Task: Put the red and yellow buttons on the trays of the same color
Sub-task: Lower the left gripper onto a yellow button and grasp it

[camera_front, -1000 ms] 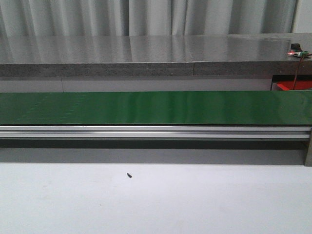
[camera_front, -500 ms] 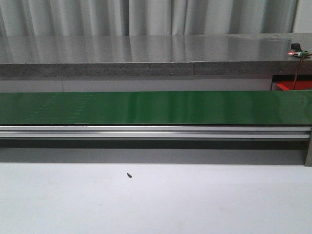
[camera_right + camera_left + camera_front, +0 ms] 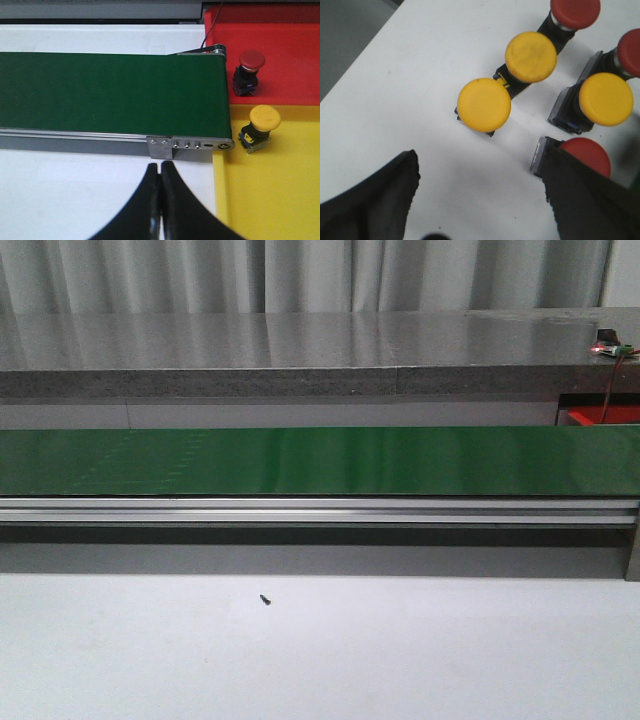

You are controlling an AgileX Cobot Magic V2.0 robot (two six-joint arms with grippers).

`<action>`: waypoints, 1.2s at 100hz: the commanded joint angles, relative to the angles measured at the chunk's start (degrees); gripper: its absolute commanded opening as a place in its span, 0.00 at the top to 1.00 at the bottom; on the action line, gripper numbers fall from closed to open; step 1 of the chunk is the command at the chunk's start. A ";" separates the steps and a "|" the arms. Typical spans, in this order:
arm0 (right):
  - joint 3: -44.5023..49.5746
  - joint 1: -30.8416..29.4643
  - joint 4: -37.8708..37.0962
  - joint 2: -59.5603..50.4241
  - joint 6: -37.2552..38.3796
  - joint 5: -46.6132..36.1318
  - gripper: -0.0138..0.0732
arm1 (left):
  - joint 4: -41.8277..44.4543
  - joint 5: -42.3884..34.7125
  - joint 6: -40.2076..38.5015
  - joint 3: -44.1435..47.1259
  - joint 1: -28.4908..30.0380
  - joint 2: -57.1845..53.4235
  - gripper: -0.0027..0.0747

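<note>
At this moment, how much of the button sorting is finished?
Done: one red button sits on the red tray, one yellow button on the yellow tray. In hand: nothing; the left gripper is open, the right gripper shut and empty. Left: three yellow buttons, nearest, and three red, nearest.

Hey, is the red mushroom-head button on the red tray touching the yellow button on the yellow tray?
Apart. The right wrist view shows the red mushroom-head button and the yellow button separated by bare tray surface.

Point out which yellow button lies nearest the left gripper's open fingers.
The yellow button at the near end of a row, toward the left gripper; the other two yellow ones sit farther off among red buttons.
</note>
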 commanded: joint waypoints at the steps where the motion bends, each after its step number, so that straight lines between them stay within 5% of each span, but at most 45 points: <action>1: -1.53 0.16 0.62 -0.06 -0.41 -4.02 0.92 | -0.25 -1.75 -0.52 -3.50 0.09 -0.54 0.30; 88: -1.53 0.16 0.62 -0.06 -0.41 -4.02 0.92 | 0.22 -11.04 1.00 -6.00 0.09 8.92 0.31; 120: -1.53 0.16 0.62 -0.06 -0.41 -4.02 0.92 | 0.22 -11.04 1.00 -6.00 0.09 8.92 0.67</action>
